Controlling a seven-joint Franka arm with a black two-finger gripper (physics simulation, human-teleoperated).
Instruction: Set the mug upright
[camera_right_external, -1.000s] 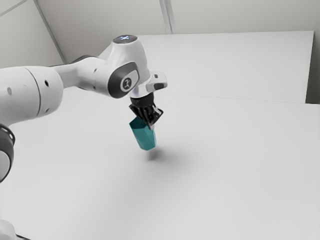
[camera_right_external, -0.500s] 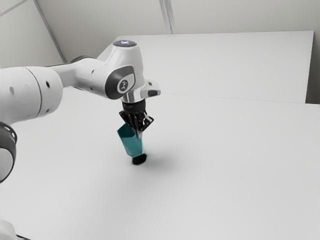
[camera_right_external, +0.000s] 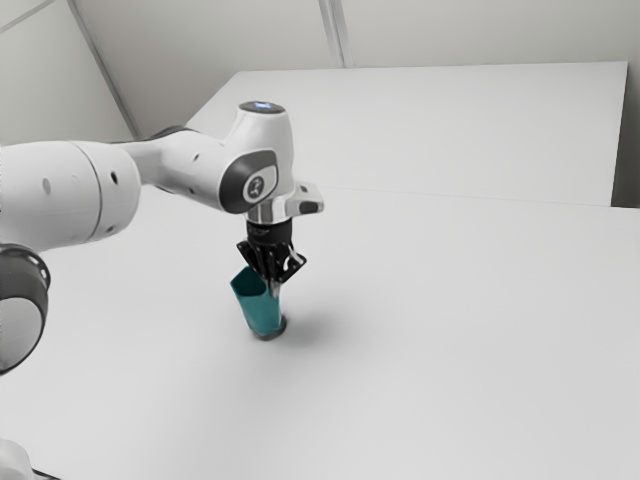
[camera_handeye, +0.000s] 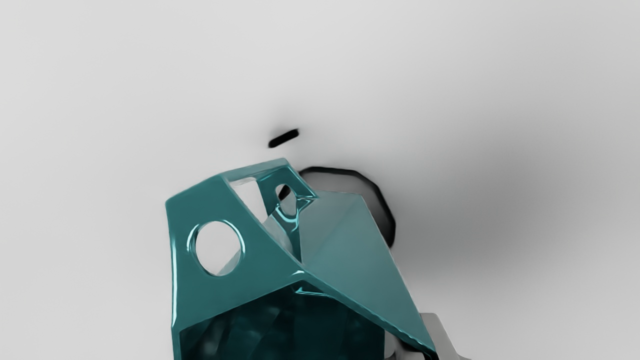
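Observation:
My gripper (camera_right_external: 273, 284) points down over the table in the exterior view, shut on the rim wall of the teal mug (camera_right_external: 262, 312). The mug leans, its open mouth up and toward the exterior view's left, its base low over a dark patch on the tabletop; whether the base touches cannot be told. In the wrist view the gripper (camera_handeye: 412, 341) pinches the wall of the mug (camera_handeye: 350, 235), one finger outside and one inside the mouth. The angular handle with its round hole stands out on the side away from the fingers.
The white tabletop (camera_right_external: 430, 340) spreads around the mug. Beyond it, a pale panel (camera_right_external: 430, 130) rises at the back of the exterior view. Dark shadow marks lie on the tabletop close by the mug's base and handle.
My hand has carried the mug down and toward the exterior view's left, bringing its base closer to the tabletop. The mug still leans, and the grip on it has stayed.

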